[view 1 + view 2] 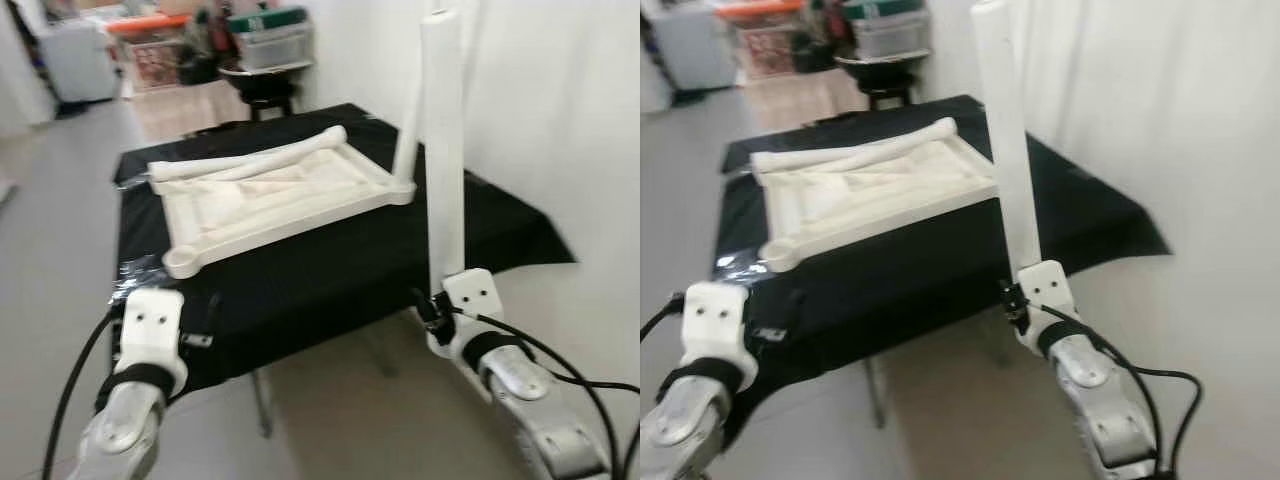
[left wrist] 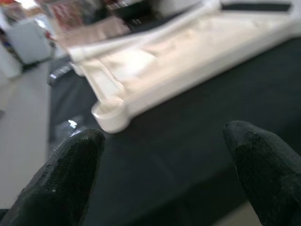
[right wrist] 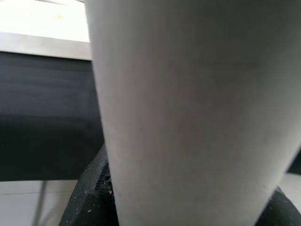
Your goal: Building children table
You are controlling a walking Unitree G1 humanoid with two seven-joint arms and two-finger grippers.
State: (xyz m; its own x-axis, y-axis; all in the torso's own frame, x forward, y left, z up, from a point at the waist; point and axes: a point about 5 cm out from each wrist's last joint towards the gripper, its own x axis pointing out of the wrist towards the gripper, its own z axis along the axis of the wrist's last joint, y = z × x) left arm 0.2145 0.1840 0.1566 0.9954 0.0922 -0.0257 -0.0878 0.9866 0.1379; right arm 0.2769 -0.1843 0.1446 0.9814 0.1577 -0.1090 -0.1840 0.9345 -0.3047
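The right gripper [image 1: 437, 300] clenched a white table leg [image 1: 444, 150] upright beside the black-draped table [image 1: 330, 260]. The left gripper [image 2: 164, 174] hovered open (fingers well apart) near the upturned white tabletop [image 1: 270, 195], where another leg [image 1: 250, 158] lay.

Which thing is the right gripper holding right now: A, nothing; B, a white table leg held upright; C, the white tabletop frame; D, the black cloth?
B: the right gripper is shut on the white table leg, which stands upright beside the black-covered table.
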